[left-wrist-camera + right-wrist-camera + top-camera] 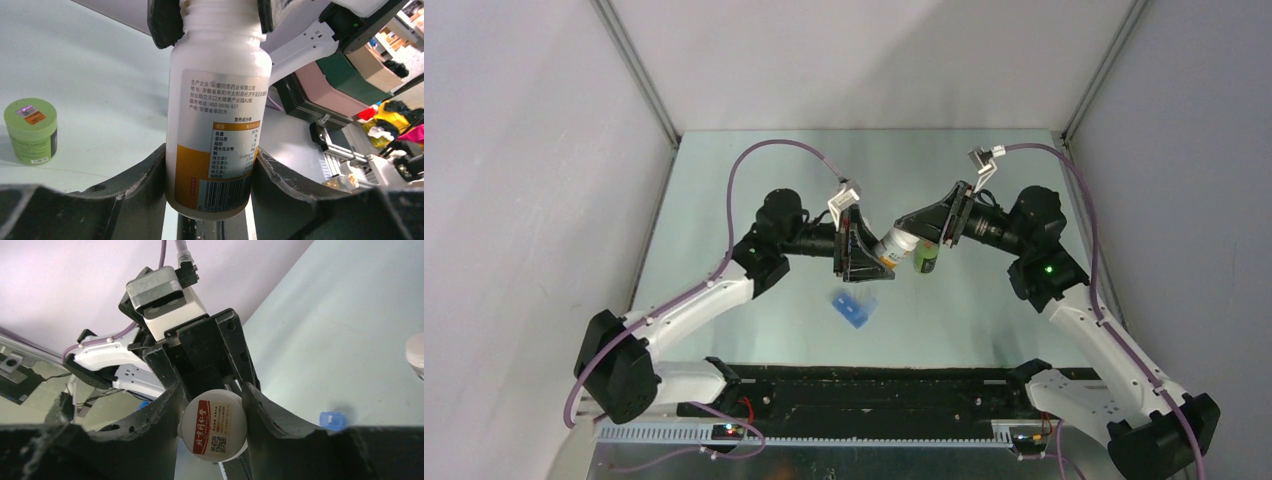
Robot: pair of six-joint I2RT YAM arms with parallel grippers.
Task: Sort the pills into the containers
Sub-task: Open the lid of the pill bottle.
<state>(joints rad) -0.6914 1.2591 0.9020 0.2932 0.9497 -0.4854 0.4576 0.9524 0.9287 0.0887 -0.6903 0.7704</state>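
Note:
A white bottle (897, 246) with an orange label hangs above the table between the two arms. My left gripper (210, 160) is shut on its body (220, 100), near the base. My right gripper (212, 400) is shut on the bottle's white cap (214, 429), one finger on each side. The right gripper's fingers (165, 22) show at the top of the left wrist view. The containers, a translucent blue pill box (854, 307), lie on the table below the bottle and show again as the blue box (332, 419). No pills are in view.
A green round bottle (925, 257) stands on the table just right of the held bottle, also seen as the green bottle (31, 131). Another white round object (415, 352) sits at the right edge of the right wrist view. White walls enclose the table on three sides.

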